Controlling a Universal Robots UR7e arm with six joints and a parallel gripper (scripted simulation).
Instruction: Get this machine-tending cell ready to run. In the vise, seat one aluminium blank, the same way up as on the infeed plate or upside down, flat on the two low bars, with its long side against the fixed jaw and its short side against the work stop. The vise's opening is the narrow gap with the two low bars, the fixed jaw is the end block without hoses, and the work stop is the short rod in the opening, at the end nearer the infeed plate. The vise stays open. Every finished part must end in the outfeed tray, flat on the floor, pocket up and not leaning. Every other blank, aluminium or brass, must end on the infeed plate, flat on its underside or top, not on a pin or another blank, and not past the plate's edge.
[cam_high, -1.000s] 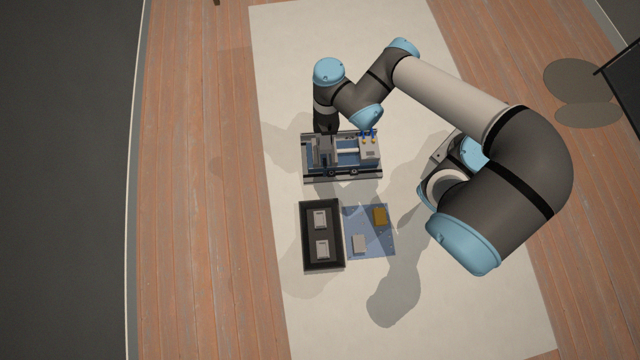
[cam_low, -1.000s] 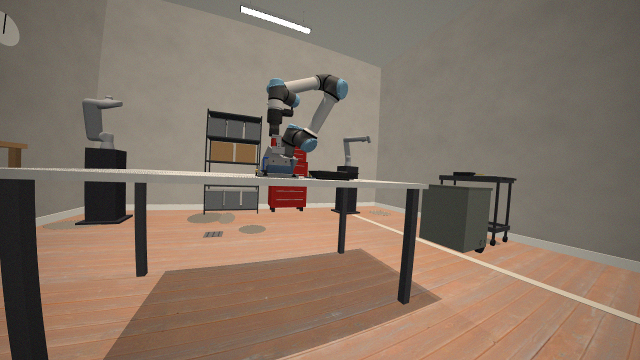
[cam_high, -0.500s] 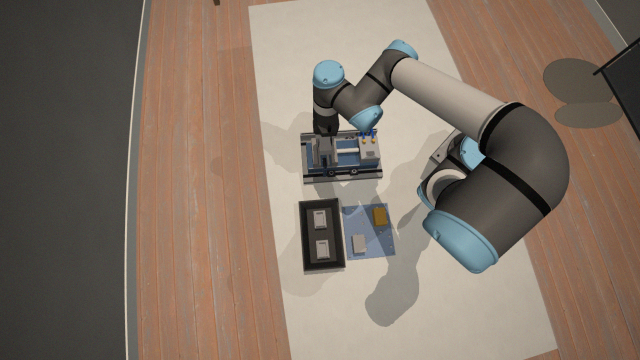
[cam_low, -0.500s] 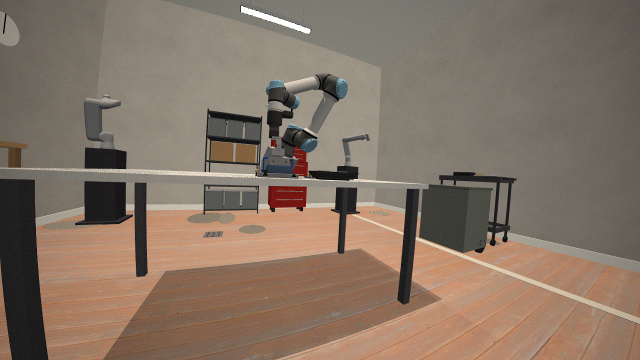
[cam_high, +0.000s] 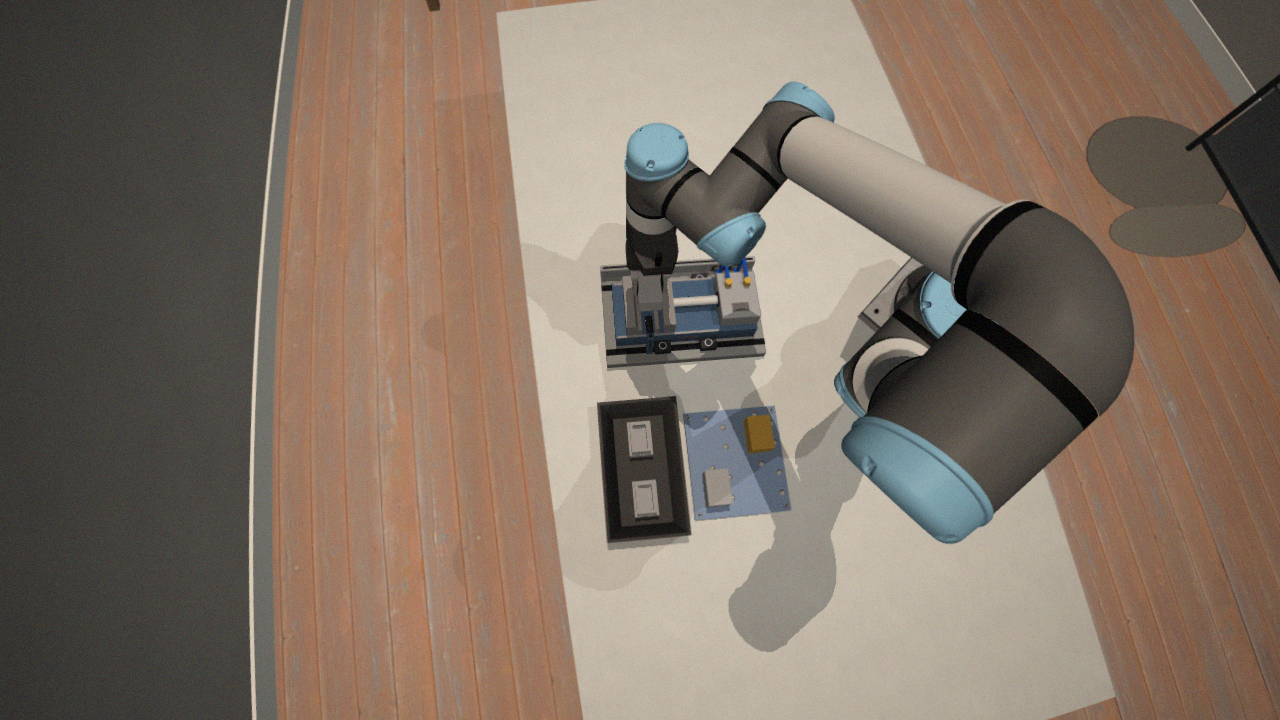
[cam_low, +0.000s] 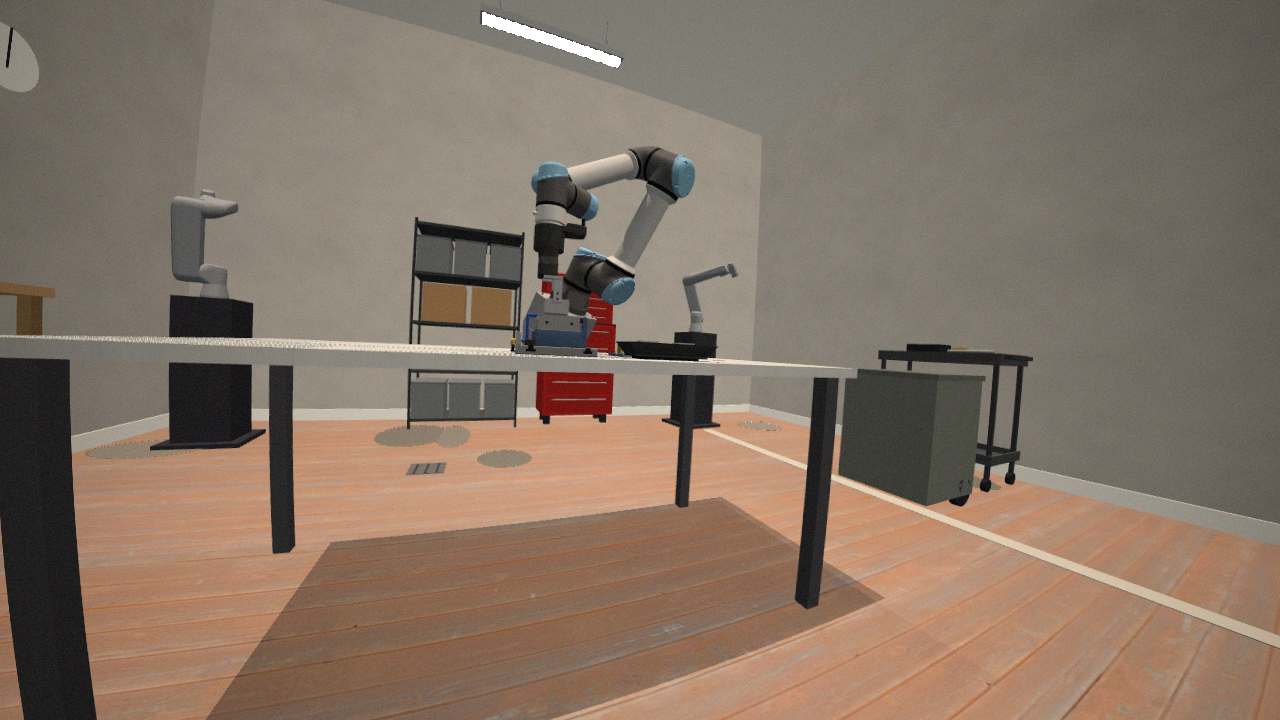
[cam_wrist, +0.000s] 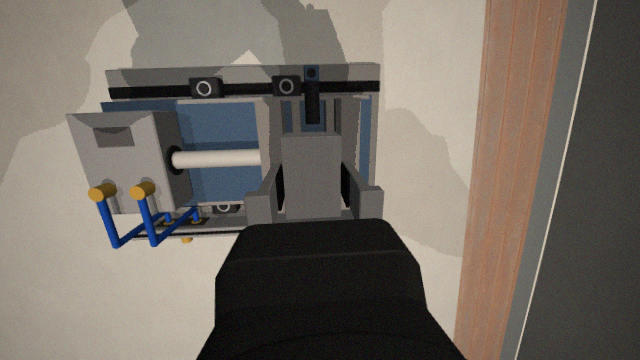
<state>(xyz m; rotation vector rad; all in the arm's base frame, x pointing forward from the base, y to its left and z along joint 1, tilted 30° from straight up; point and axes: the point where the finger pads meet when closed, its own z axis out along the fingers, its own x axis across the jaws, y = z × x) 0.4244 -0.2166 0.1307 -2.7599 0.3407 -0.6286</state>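
Aluminium blanks: two; finished parts: two.

- The table has a pale top and dark legs, and stands on a plank floor.
- The vise sits on the top, right under the tool.
- The tray, black, lies flat on the top, near the vise on the side of its black rail, away from the tool.
- The plate, blue, lies flat just beside the tray, on the side toward the arm's base.
- The arm's base stands on the top, off to the hose end of the vise, well apart from the tool.
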